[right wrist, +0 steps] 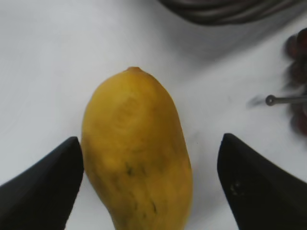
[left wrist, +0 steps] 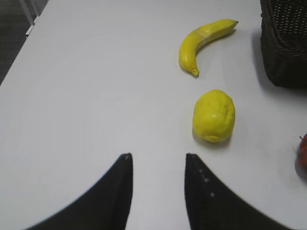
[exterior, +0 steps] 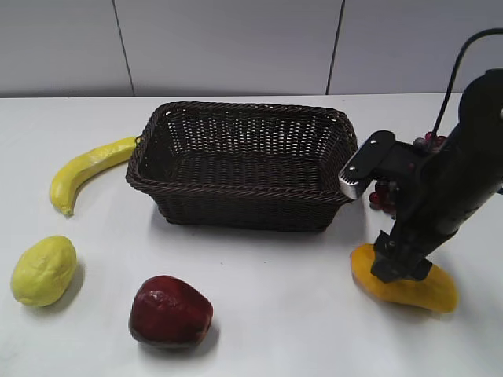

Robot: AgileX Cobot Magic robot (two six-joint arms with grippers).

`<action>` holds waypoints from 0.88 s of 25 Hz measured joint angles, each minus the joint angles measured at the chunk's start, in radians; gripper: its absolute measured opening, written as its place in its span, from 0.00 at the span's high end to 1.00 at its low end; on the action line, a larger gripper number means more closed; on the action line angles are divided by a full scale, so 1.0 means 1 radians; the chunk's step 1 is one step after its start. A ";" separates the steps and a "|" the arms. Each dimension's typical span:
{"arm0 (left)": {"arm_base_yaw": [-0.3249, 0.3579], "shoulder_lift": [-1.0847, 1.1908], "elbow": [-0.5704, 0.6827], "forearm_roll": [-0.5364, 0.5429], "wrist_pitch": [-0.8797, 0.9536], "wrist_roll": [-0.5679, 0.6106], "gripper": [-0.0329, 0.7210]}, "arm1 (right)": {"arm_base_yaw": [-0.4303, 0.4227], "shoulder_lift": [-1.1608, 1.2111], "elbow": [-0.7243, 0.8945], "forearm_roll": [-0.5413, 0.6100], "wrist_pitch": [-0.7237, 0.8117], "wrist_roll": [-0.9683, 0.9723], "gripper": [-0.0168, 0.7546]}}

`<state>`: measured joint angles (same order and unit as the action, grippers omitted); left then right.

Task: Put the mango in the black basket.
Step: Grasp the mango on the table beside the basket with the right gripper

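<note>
The right gripper (right wrist: pixel 148 182) is straddling the mango (right wrist: pixel 136 153) on the table, fingers spread wide, beside the black basket (exterior: pixel 244 161).

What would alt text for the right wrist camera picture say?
A smooth orange-yellow oval mango lies on a white table between two open black fingers, the left one touching it. Dark red grapes sit at the right edge.
</note>
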<state>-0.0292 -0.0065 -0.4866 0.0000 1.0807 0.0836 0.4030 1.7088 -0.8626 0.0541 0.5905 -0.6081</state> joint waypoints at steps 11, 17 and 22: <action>0.000 0.000 0.000 0.000 0.000 0.000 0.60 | 0.000 0.110 -0.002 -0.010 -0.063 0.001 0.14; 0.000 0.000 0.000 0.000 0.000 0.000 0.60 | 0.000 0.110 -0.006 -0.010 -0.046 0.013 0.23; 0.000 0.000 0.000 0.000 0.000 0.000 0.60 | 0.000 0.108 -0.080 -0.010 0.112 0.049 0.23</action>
<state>-0.0292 -0.0065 -0.4866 0.0000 1.0807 0.0836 0.4032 1.8173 -0.9424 0.0443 0.7022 -0.5589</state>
